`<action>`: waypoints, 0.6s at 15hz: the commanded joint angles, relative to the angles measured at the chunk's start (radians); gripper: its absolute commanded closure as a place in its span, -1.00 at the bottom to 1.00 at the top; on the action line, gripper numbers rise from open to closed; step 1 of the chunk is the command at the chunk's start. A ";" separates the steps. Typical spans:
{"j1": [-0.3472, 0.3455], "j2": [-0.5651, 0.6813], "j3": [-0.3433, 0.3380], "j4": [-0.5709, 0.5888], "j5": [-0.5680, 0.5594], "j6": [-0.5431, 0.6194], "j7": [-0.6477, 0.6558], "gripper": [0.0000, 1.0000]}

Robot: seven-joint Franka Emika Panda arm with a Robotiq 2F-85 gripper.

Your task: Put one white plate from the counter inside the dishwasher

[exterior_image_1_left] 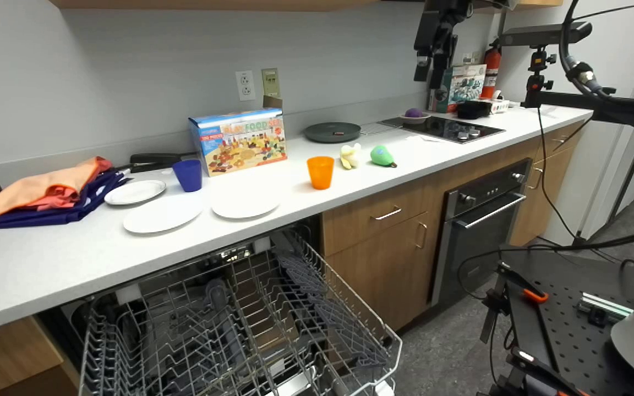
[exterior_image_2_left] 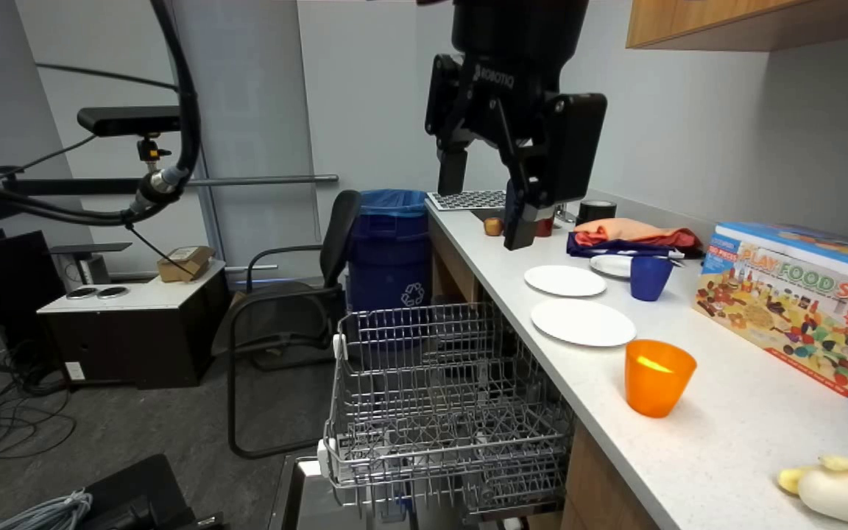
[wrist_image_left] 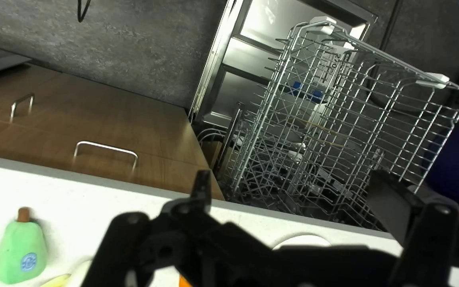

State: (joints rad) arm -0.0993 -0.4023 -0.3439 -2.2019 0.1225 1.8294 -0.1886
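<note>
A round white dinner plate (exterior_image_1_left: 163,214) lies flat on the white tabletop (exterior_image_1_left: 58,253), near its front edge. It seems slightly the largest of three plates, so likeliest the one to load, though I cannot be sure. A second white plate (exterior_image_1_left: 245,203) lies just beside it, closer to that edge, and a third white plate (exterior_image_1_left: 136,192) sits farther back, near an upright blue tumbler (exterior_image_1_left: 187,176).

Their nearness to the front edge probably keeps the carry short: the dishwasher (exterior_image_1_left: 262,297) opens below it, with its door (wrist_image_left: 237,93) lowered and its wire rack (exterior_image_2_left: 461,397) drawn out past the edge, presumably so that a plate can go in from above. Lying flat, the plate offers only its thin rim to grasp, so I expect a careful pinch there.

The gripper (exterior_image_2_left: 484,210) hangs high and well apart from the plates, its jaws wide apart with nothing between them, which suits a grasp not yet begun.

An orange tumbler (exterior_image_1_left: 321,172) stands upright near the second white plate, where a sweeping reach might knock it. The Play Food Set box (exterior_image_1_left: 240,140) stands towards the back edge, seemingly to leave the front for work. A green plush pear (wrist_image_left: 20,253) lies further along, towards the cooktop (exterior_image_1_left: 441,127).
</note>
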 commanded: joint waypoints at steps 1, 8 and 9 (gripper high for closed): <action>-0.033 0.006 0.027 0.002 0.012 -0.003 -0.011 -1.00; -0.035 0.003 0.034 -0.005 0.010 0.019 -0.022 -1.00; -0.036 0.003 0.035 -0.007 0.010 0.025 -0.023 -1.00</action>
State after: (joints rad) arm -0.1065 -0.4022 -0.3306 -2.2053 0.1225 1.8312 -0.1889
